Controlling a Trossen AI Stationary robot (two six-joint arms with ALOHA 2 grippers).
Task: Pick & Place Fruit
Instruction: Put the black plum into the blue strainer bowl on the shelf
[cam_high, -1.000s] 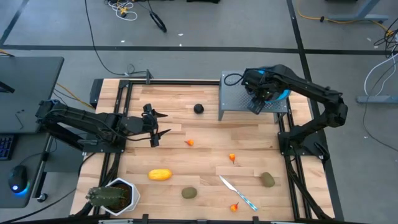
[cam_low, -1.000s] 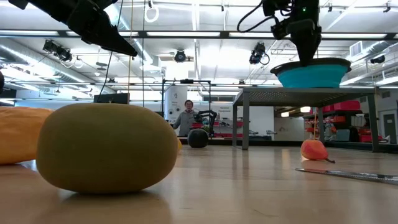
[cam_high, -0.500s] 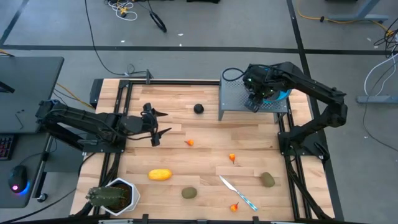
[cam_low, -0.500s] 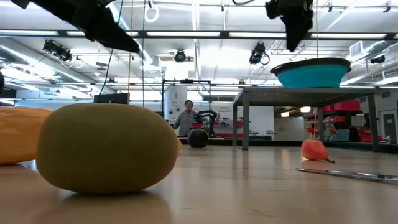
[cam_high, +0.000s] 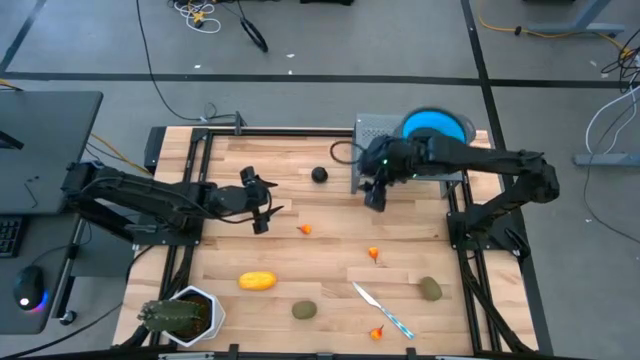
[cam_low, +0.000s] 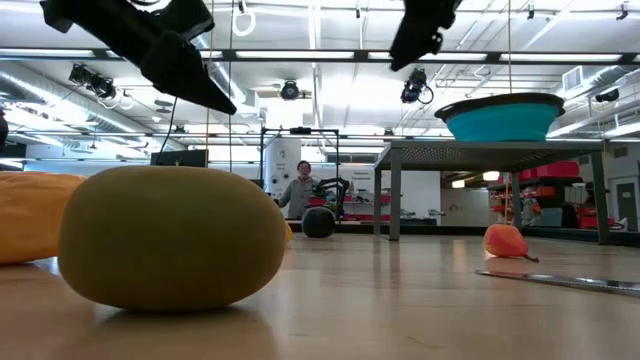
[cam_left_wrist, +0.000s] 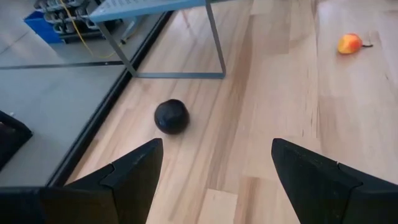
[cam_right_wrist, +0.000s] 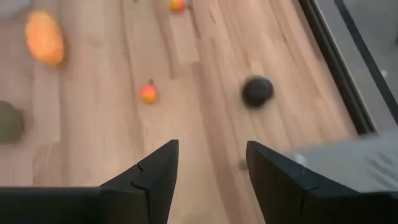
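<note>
Fruit untouched: small black ball lay on wooden table. My right fingers left blue bowl, apart, empty; my left fingers apart.

Wood table w/ black frame rails. Grey perforated metal stand at far right corner, blue bowl on top. Knife, light-blue handle, lying flat near front edge. Spiky green plant in white pot at front left corner. Low view: 1 person standing in room beyond table.
</note>
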